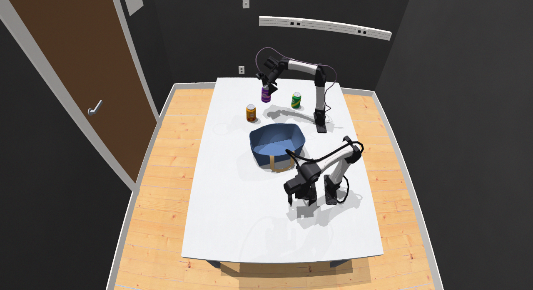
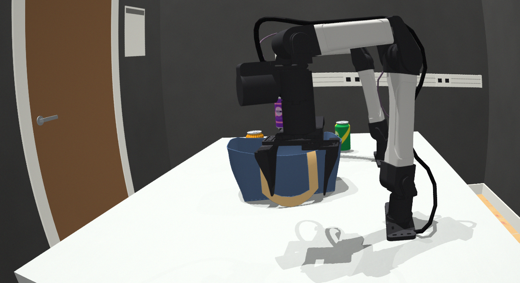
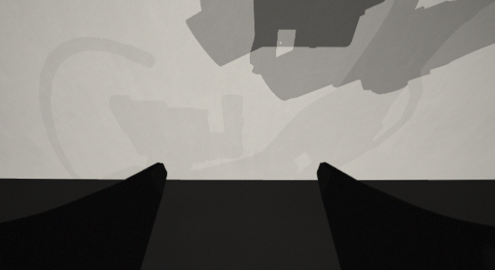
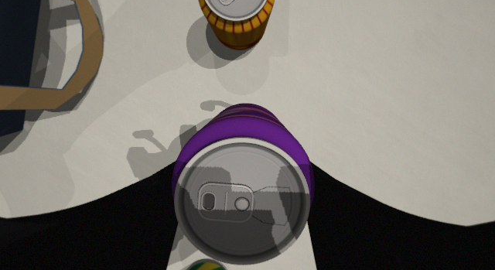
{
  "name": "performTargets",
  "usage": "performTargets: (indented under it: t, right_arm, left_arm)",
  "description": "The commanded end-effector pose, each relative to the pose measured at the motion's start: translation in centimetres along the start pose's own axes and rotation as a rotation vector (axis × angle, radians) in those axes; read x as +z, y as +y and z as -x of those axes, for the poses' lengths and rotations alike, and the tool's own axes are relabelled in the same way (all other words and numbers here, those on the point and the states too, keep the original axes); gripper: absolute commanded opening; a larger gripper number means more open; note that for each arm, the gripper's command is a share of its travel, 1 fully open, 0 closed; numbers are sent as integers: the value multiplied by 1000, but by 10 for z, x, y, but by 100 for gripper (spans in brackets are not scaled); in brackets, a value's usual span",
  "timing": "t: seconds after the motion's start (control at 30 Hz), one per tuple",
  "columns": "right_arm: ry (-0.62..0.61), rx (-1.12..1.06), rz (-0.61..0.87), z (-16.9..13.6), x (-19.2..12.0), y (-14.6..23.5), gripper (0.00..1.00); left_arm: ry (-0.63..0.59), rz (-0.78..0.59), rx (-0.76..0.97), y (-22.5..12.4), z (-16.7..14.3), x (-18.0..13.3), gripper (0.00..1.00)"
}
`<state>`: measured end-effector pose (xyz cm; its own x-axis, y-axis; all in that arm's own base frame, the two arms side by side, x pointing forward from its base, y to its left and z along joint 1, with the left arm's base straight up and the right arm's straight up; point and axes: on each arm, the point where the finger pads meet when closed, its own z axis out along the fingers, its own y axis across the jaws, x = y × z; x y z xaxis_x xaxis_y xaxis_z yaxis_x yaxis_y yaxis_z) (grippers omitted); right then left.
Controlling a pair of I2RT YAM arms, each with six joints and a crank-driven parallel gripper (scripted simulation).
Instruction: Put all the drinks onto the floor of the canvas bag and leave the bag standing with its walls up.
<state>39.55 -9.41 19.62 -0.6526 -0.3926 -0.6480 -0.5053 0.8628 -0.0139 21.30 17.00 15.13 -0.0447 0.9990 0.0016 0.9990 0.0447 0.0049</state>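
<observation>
Purple can [image 1: 265, 95] [image 2: 278, 113] [image 4: 244, 127] hangs clasped in the right gripper [image 1: 268, 87] [image 4: 244, 162] beyond the bag [image 1: 260, 158] [image 2: 233, 172] [image 4: 17, 61], the left gripper [image 1: 300, 203] [image 2: 298, 194] [image 3: 241, 166] spread empty; carried too low, it could snag the rim and buckle a wall.

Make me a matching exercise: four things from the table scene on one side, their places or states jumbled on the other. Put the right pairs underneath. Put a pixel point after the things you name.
Things
1. Purple can [image 1: 265, 96] [image 2: 278, 114] [image 4: 243, 177]
2. Green can [image 1: 295, 100] [image 2: 342, 136] [image 4: 207, 267]
3. Canvas bag [image 1: 261, 158] [image 2: 291, 168] [image 4: 17, 42]
4. Left hand [image 1: 300, 205] [image 2: 298, 195] [image 3: 242, 164]

Places or states
A. Open, holding nothing
B. Standing with its walls up
C. Held off the table by the right hand [image 1: 267, 90] [image 4: 243, 164]
D. Upright on the table

Right pairs
1-C, 2-D, 3-B, 4-A
</observation>
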Motion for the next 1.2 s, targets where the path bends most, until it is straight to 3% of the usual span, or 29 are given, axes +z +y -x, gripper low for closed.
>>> performTargets:
  t: [0.0,0.1,0.3,0.33,0.43,0.53,1.0,1.13,1.17]
  right_arm:
    - [-63,-40,-24,16,-11,6,74]
    - [-95,-78,-57,33,-25,-1,74]
    - [-63,-35,-25,30,-32,8,74]
    - [-39,-14,0,25,-19,4,74]
    - [-76,-62,-40,39,-30,-4,74]
    - [-41,-28,-6,32,-28,-1,74]
    - [-66,-51,-34,59,-58,-7,74]
    - [-35,-20,1,55,-58,0,74]
    - [-76,-56,-40,65,-63,-4,74]
  left_arm:
    - [15,46,-3,2,1,-9,100]
    - [15,46,-3,2,1,-9,100]
    - [15,46,-3,2,1,-9,100]
    - [15,46,-3,2,1,-9,100]
    - [15,46,-3,2,1,-9,100]
    - [15,46,-3,2,1,-9,100]
    - [15,46,-3,2,1,-9,100]
    - [15,46,-3,2,1,-9,100]
    - [15,46,-3,2,1,-9,100]
